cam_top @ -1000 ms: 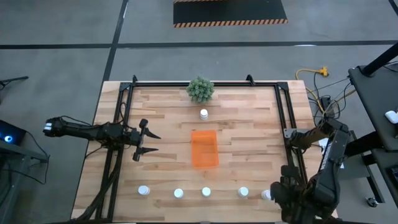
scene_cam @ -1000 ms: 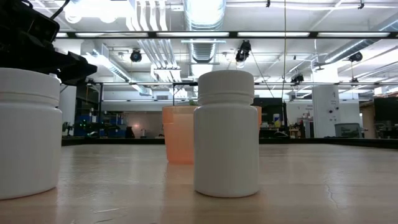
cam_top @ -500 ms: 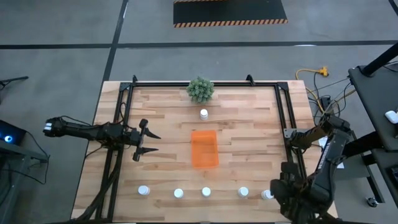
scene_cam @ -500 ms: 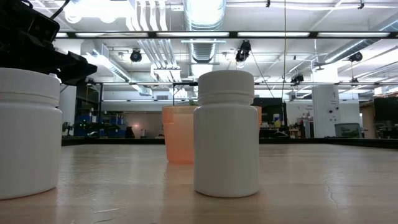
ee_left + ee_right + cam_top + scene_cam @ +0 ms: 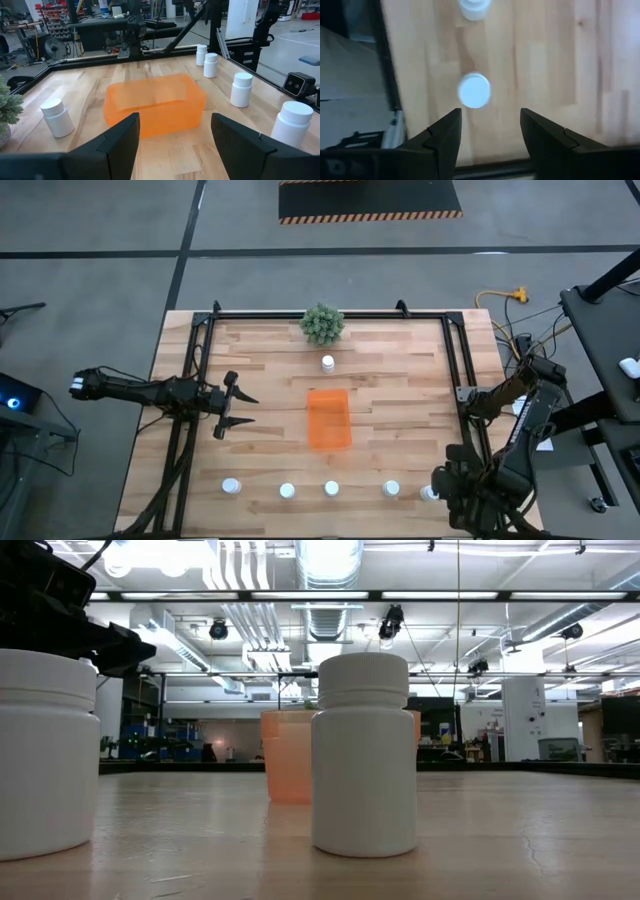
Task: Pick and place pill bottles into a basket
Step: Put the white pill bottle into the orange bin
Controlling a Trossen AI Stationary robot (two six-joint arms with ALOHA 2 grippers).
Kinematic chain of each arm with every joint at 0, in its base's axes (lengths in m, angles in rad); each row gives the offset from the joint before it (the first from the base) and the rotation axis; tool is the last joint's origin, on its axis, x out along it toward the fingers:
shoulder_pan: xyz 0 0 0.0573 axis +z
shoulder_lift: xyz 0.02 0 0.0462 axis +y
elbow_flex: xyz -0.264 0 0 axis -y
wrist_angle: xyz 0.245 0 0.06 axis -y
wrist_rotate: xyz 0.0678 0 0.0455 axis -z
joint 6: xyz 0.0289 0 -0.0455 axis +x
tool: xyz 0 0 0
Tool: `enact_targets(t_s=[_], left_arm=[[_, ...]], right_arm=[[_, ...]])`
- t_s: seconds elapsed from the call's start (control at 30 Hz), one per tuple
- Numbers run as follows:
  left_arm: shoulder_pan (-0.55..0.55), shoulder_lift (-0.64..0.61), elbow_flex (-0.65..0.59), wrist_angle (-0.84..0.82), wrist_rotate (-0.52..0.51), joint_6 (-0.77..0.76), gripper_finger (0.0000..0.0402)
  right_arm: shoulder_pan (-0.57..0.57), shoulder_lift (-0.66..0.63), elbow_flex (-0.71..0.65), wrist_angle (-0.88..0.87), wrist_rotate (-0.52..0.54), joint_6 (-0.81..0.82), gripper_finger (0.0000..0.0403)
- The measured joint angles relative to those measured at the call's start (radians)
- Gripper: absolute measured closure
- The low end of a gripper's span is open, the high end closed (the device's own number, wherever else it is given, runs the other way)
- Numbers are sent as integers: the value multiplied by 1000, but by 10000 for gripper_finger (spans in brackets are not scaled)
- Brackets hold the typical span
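Five white pill bottles stand upright in a row along the table's near edge. A sixth stands beyond the orange basket, which sits mid-table with nothing showing inside it. My right gripper is open and points down, above and just beside the rightmost bottle, whose cap shows ahead of the fingers. My left gripper is open and empty, level, left of the basket.
A small green plant stands at the far edge. A black metal frame runs along the table's left, far and right sides. In the low view two bottles stand close before the basket.
My right gripper has shifted a little toward the table's left edge, closer over the rightmost bottle in the near row. The bottles and the basket have stayed in place.
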Motion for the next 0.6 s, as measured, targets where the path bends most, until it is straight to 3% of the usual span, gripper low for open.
enact_targets(t_s=[0.6], left_arm=[[0,0,0,0,0,0,173]], right_arm=[[0,12,-53,24,18,-41,211]])
